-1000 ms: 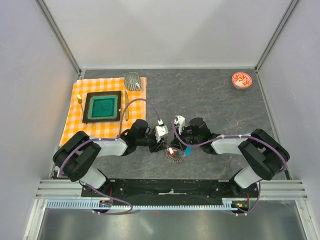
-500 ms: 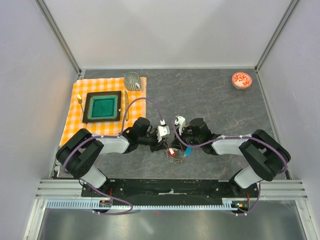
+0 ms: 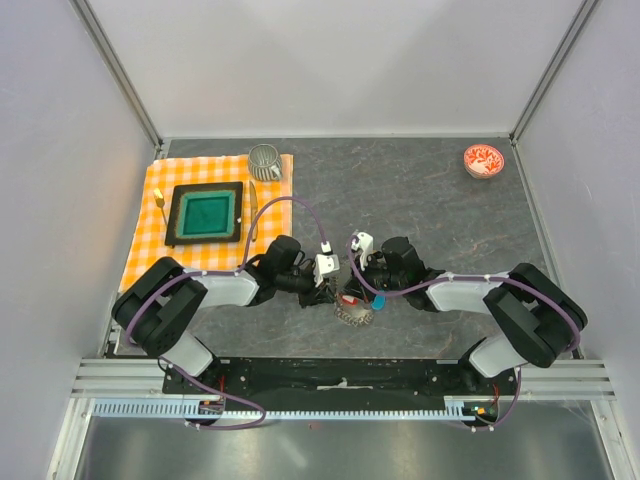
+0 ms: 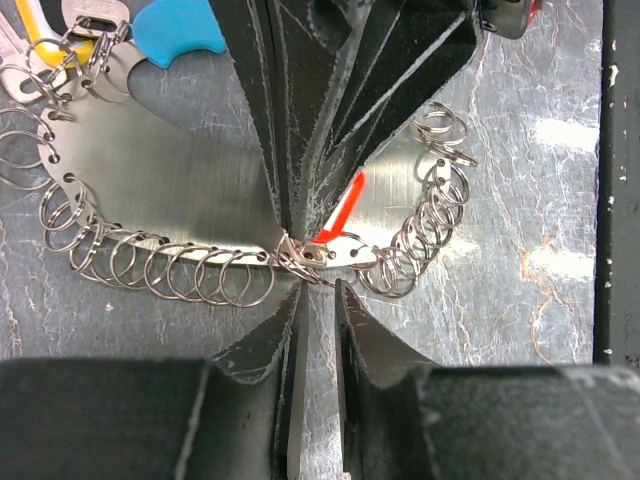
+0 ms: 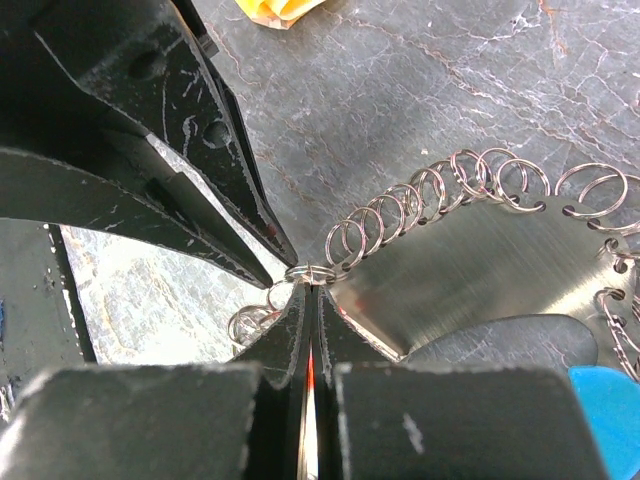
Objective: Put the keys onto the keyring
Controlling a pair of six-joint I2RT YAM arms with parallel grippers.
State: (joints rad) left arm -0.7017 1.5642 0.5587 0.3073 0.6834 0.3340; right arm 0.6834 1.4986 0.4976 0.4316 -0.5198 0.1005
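Observation:
The keyring (image 4: 170, 190) (image 3: 352, 313) is a curved metal plate edged with several split rings and carries a blue tag (image 4: 180, 30). It lies on the table between my grippers. My right gripper (image 5: 310, 290) is shut on a red-tagged key (image 4: 345, 205), whose metal head touches a split ring (image 5: 312, 272) at the plate's edge. The key is a thin red sliver (image 5: 310, 375) between the pads. My left gripper (image 4: 315, 290) is slightly open and empty, its tips just short of that same ring. A yellow-tagged key (image 4: 35, 25) hangs on the ring beside the blue tag.
An orange checked cloth (image 3: 170, 255) at the far left holds a black-rimmed green tray (image 3: 205, 212), yellow-handled cutlery (image 3: 160, 200) and a metal mug (image 3: 265, 160). A red-and-white bowl (image 3: 484, 160) sits at the far right. The walls stand close on both sides.
My left gripper has shifted a little right, toward the keyring and the right gripper. The keyring has moved slightly nearer the table's front edge. The right gripper stays shut on the red key.

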